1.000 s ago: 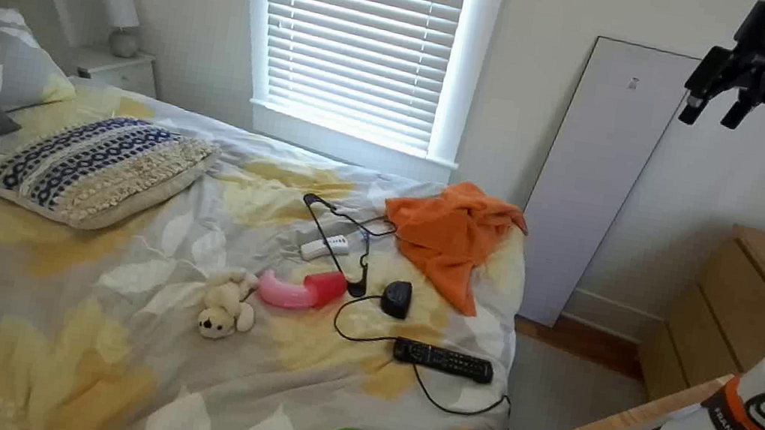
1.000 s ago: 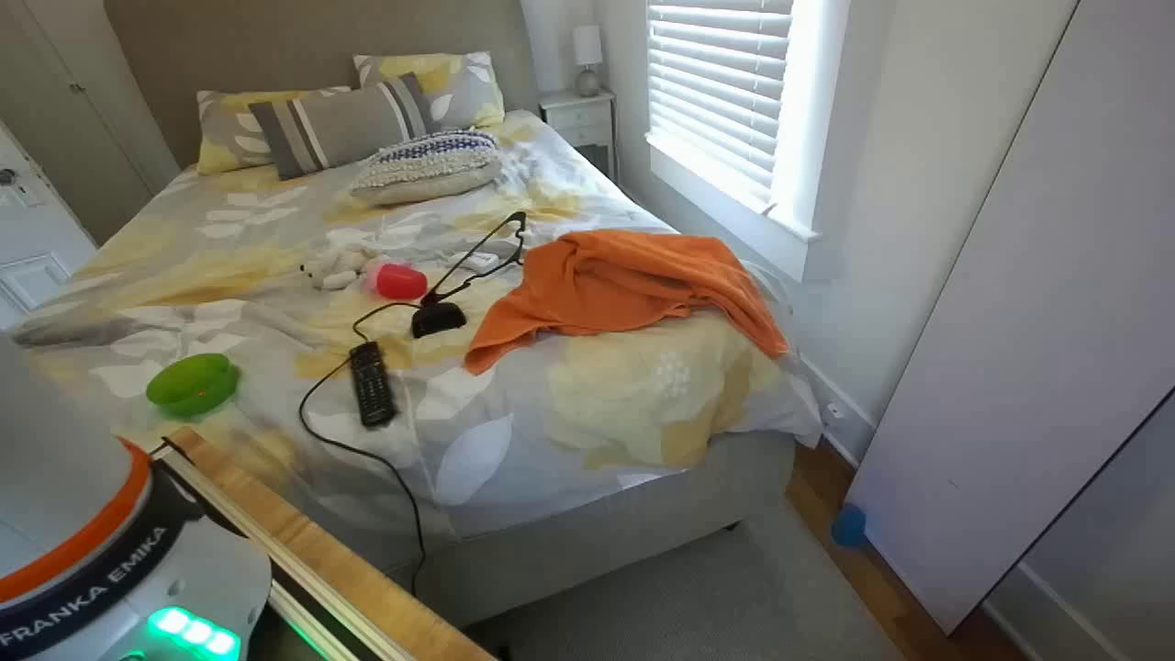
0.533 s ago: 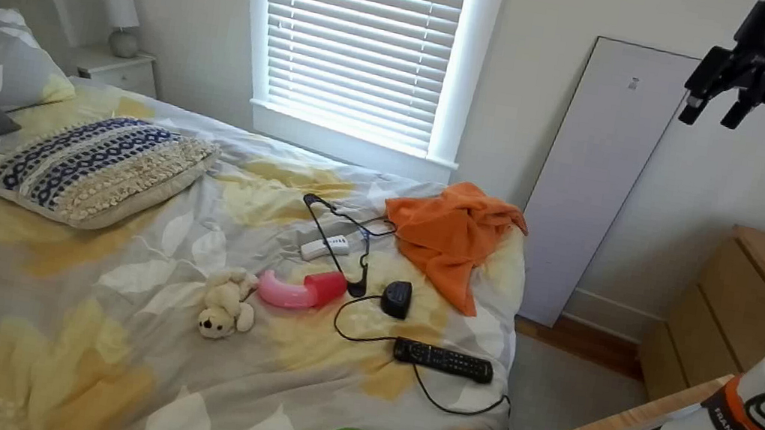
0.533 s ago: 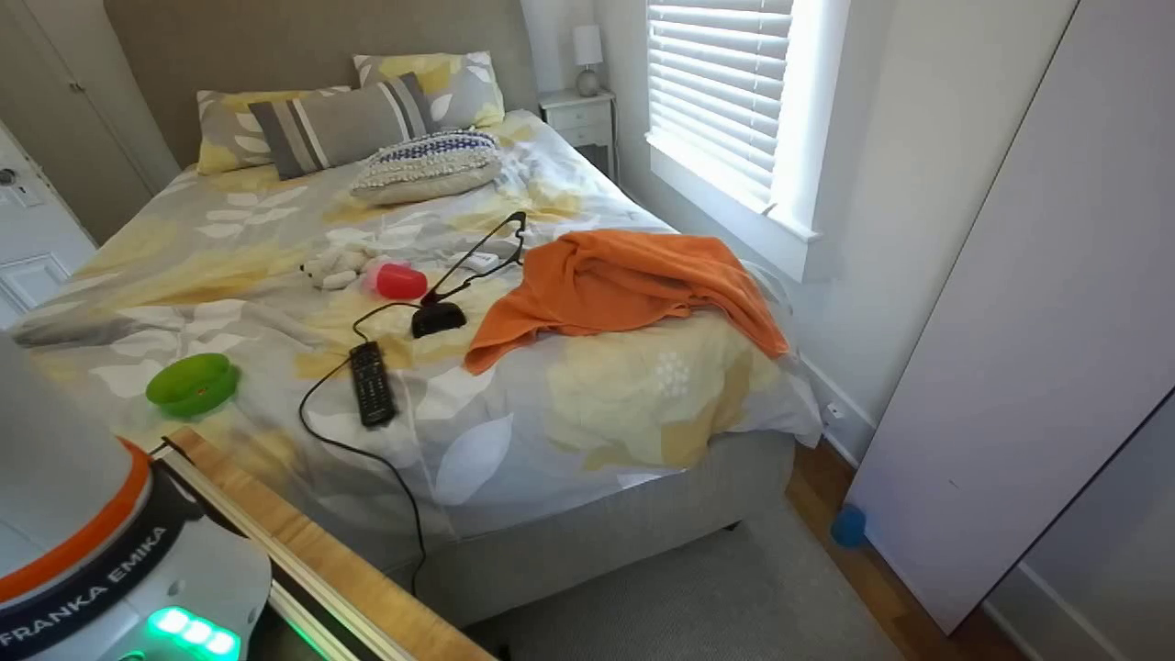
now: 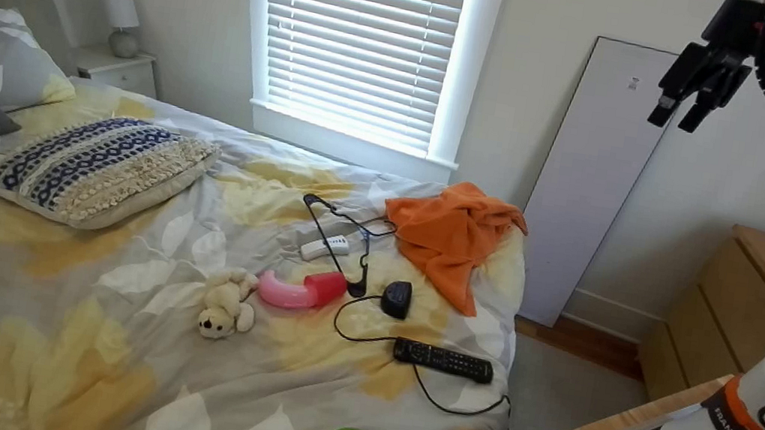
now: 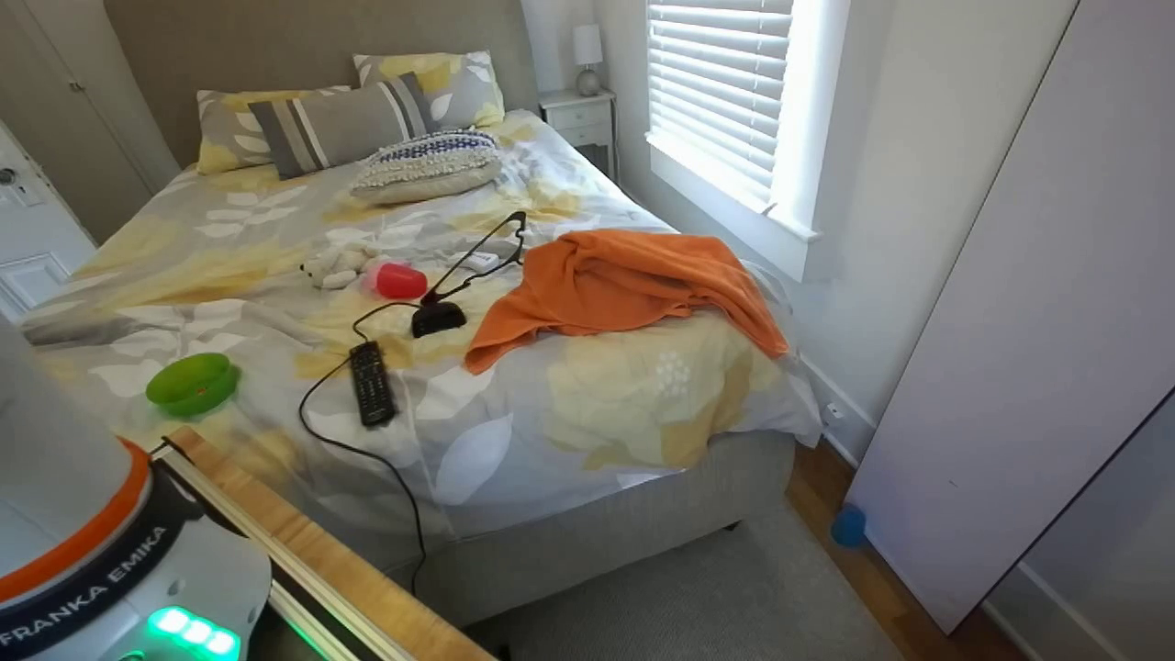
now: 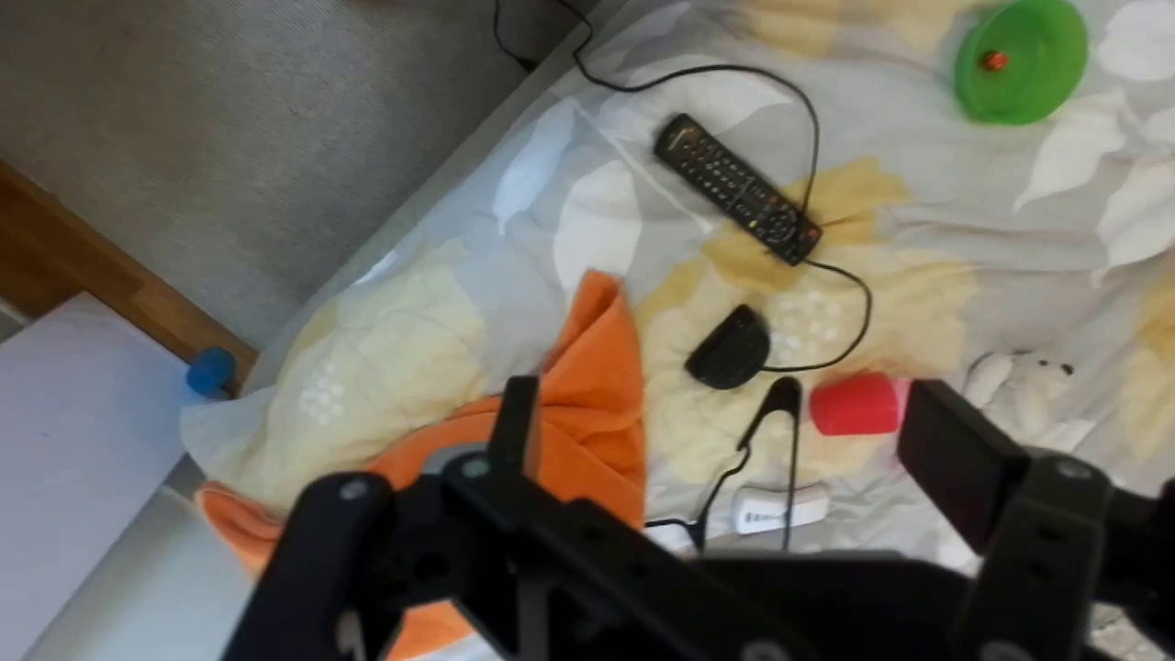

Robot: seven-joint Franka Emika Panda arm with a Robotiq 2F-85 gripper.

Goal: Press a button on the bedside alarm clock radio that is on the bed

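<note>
The alarm clock radio is a small black half-round device with a black cord. It sits on the bed in both exterior views (image 5: 396, 299) (image 6: 439, 319) and in the wrist view (image 7: 732, 349). Its buttons are too small to make out. The bed (image 5: 295, 392) has a rumpled yellow, grey and white patterned sheet. My gripper (image 5: 674, 120) is high in the air, beyond the foot of the bed in that exterior view. In the wrist view my gripper (image 7: 721, 390) has its fingers wide apart with nothing between them, and the clock shows far below, ahead of the gap.
Around the clock lie a black remote (image 5: 443, 360), a black hanger (image 5: 358, 283) over a white object (image 5: 324, 247), a pink-and-red object (image 5: 303, 290), an orange cloth (image 5: 455, 237) and a plush toy (image 5: 226, 304). A green bowl (image 6: 193, 386) sits near the robot's wooden stand (image 6: 303, 542).
In an exterior view my gripper has moved left and slightly down over the last half second, and it stays open. The arm has shifted with it. The things on the bed have not moved.
</note>
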